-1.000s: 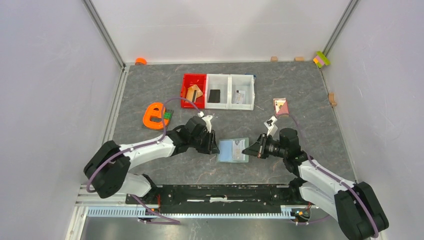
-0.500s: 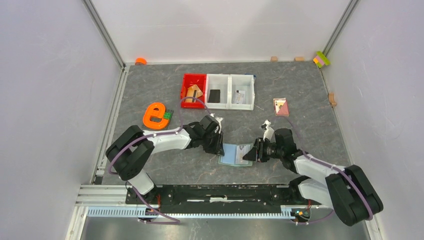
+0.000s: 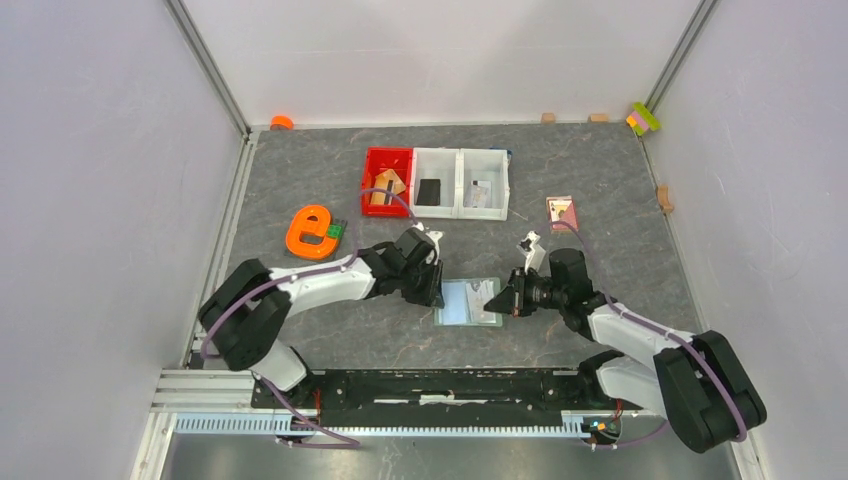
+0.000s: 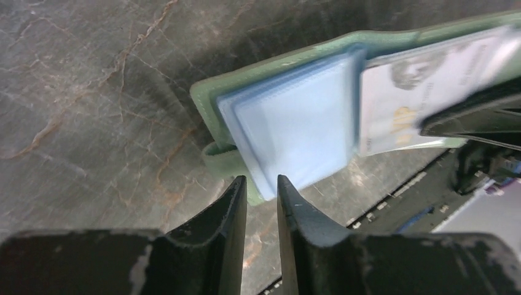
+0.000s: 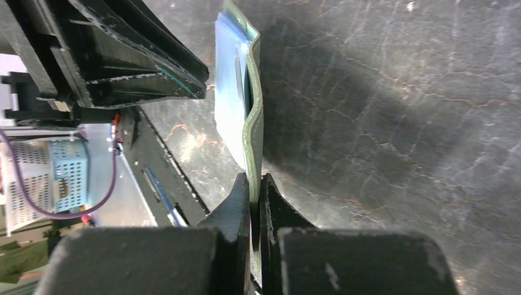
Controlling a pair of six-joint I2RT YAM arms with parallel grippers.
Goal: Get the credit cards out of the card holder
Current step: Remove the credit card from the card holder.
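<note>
The sage-green card holder (image 3: 468, 303) lies open on the table between my arms. In the left wrist view its left half (image 4: 246, 86) carries a pale blue pocket (image 4: 295, 123), and a pale white credit card (image 4: 418, 80) with a gold chip lies on the right half. My left gripper (image 3: 436, 289) is at the holder's left edge, its jaws (image 4: 261, 181) a narrow gap apart with nothing between them. My right gripper (image 3: 505, 299) is shut on the holder's right edge (image 5: 253, 129), lifting that edge slightly.
A red bin (image 3: 372, 170) and two white bins (image 3: 458, 160) stand at the back and hold flat items. A pink square item (image 3: 562, 213) lies at the right. An orange object (image 3: 310, 232) lies at the left. Small blocks line the back wall.
Both grippers have come lower at the holder. My right gripper still has hold of its right edge, and my left gripper is still at its left edge.
</note>
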